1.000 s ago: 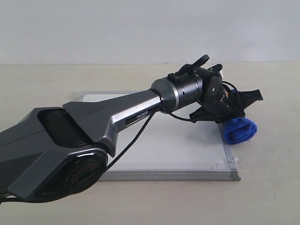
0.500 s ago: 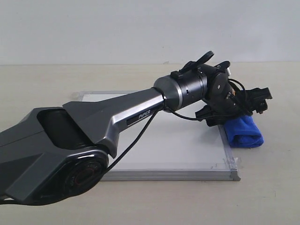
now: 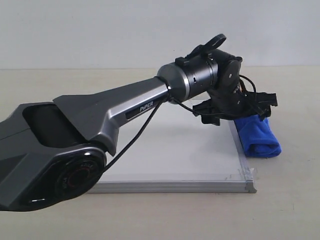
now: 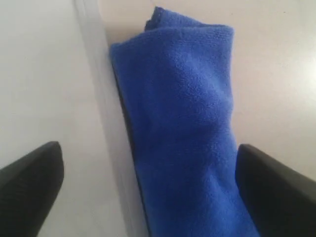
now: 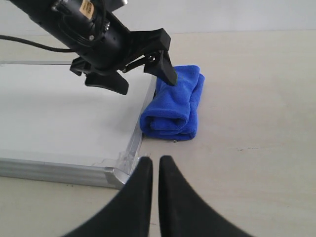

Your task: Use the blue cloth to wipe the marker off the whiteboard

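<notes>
The blue cloth lies folded on the beige surface, touching the frame of the whiteboard, which lies flat on the same surface. The left hand hangs over the cloth, fingers spread wide and holding nothing. Behind is a plain pale wall. Only the right wrist view shows the right hand, its fingers almost pressed together, near the board's corner.

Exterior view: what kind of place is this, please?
Probably a robot test bench: a plain beige table against a blank wall, a whiteboard and blue cloth laid out, and the left gripper open over the cloth.
</notes>
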{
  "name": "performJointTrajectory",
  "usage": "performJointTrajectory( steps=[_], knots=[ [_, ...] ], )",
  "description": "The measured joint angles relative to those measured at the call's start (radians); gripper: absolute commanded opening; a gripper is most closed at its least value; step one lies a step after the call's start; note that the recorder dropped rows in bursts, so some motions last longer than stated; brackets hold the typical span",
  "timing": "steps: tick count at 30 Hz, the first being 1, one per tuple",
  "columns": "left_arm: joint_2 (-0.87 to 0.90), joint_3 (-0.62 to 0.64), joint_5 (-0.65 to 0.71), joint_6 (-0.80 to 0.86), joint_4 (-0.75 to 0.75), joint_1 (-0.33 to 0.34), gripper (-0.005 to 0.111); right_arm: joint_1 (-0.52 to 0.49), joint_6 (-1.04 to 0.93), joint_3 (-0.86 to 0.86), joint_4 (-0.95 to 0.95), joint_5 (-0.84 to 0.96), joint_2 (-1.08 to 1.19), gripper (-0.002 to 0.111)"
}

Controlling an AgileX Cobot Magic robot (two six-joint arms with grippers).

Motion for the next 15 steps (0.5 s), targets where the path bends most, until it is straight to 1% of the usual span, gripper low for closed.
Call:
performJointTrajectory(
  steps=[4, 6, 7, 9, 12, 13, 14, 15],
  knots=[
    [-0.031, 0.0, 0.071, 0.003, 0.08, 0.0, 0.087, 0.0, 0.0, 0.0, 0.0, 0.0, 0.0, 0.001],
    [-0.049, 0.0, 0.099, 0.003, 0.112, 0.0, 0.083, 0.0, 0.0, 0.0, 0.0, 0.0, 0.0, 0.001],
    [-0.056, 0.0, 0.108, 0.003, 0.124, 0.0, 0.079, 0.0, 0.0, 0.0, 0.0, 0.0, 0.0, 0.001],
    [-0.071, 0.0, 0.118, 0.003, 0.145, 0.0, 0.066, 0.0, 0.0, 0.0, 0.0, 0.0, 0.0, 0.001],
    [-0.088, 0.0, 0.144, 0.009, 0.167, -0.002, 0.036, 0.0, 0.0, 0.0, 0.0, 0.0, 0.0, 0.001],
    [-0.093, 0.0, 0.155, 0.011, 0.179, -0.002, 0.028, 0.0, 0.0, 0.0, 0.0, 0.0, 0.0, 0.001],
    [-0.095, 0.0, 0.17, 0.011, 0.189, -0.002, 0.008, 0.0, 0.0, 0.0, 0.0, 0.0, 0.0, 0.001],
    [-0.099, 0.0, 0.205, 0.001, 0.226, -0.002, 0.005, 0.0, 0.0, 0.0, 0.0, 0.0, 0.0, 0.001]
  ],
)
